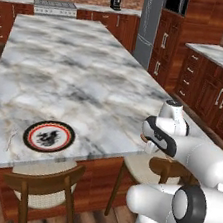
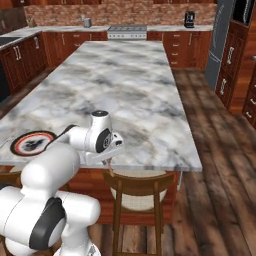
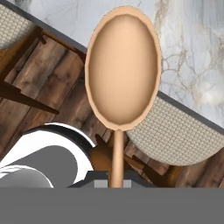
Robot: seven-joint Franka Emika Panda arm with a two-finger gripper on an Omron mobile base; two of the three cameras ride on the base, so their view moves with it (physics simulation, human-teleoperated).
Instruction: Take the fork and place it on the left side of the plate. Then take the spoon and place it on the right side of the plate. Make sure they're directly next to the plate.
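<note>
The tool was clamped on the handle of the spoon, its bowl raised over the worktop edge and a chair seat.

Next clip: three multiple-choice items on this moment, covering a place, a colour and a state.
1. The plate lies: A) near the counter's front edge; B) beside the stove; C) on a chair.
2. The spoon is: A) silver; B) brown; C) red.
3. The spoon is: A) on the plate; B) held by its handle in the jaws; C) on the floor.
Answers: 1A, it sits by the near edge; 2B, its bowl shows brown; 3B, its handle runs down into the jaws.
</note>
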